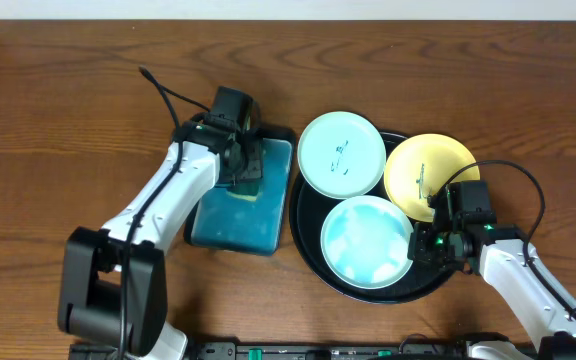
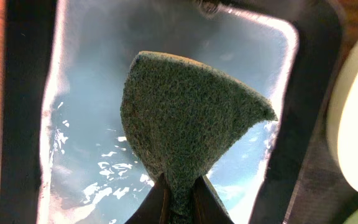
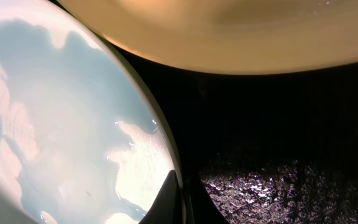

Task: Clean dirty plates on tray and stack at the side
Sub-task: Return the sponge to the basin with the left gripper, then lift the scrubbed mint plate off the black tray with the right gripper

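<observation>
Three plates lie on the round black tray (image 1: 306,222): a mint-blue plate (image 1: 341,152) with ink scribbles at the back left, a yellow plate (image 1: 430,172) with a scribble at the back right, and a mint-blue plate (image 1: 366,240) at the front. My right gripper (image 1: 420,245) is shut on the front plate's right rim. In the right wrist view its fingers (image 3: 182,199) pinch that plate's edge (image 3: 61,124), with the yellow plate (image 3: 229,37) and tray (image 3: 278,124) beyond. My left gripper (image 2: 180,202) is shut on a green scouring sponge (image 2: 185,118).
The left gripper (image 1: 245,175) holds the sponge over a rectangular dark-rimmed teal tray (image 1: 230,225), which stands left of the black tray and holds water (image 2: 86,124). The back mint plate's rim (image 2: 356,124) shows at the right of the left wrist view. Brown wooden table all around.
</observation>
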Controlling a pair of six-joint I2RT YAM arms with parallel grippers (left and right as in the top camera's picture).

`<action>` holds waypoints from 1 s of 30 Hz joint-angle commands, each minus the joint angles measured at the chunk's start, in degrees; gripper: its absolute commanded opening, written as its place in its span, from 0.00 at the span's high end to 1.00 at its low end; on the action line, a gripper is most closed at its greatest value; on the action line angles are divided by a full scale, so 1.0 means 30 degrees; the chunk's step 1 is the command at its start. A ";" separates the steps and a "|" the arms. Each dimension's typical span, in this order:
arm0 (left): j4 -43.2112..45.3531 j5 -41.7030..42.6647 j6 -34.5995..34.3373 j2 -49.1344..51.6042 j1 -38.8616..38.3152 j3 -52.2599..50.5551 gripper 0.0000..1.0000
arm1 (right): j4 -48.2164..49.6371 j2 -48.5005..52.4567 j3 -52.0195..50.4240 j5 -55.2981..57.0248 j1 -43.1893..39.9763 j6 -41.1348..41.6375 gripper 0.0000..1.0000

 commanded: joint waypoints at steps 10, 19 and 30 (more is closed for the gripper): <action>-0.0051 -0.0029 0.0240 0.2871 0.0080 -0.0095 0.92 | 0.0124 0.0051 -0.0036 0.0197 0.0226 0.0255 0.99; -0.0051 -0.0022 0.0168 0.2936 0.0080 -0.0095 0.89 | 0.0495 0.0000 0.0036 -0.2688 0.0226 -0.0430 0.99; -0.0058 -0.0022 0.0168 0.2936 0.0080 -0.0095 0.83 | -0.0561 -0.1807 0.1661 -0.2025 0.0226 -0.1290 0.99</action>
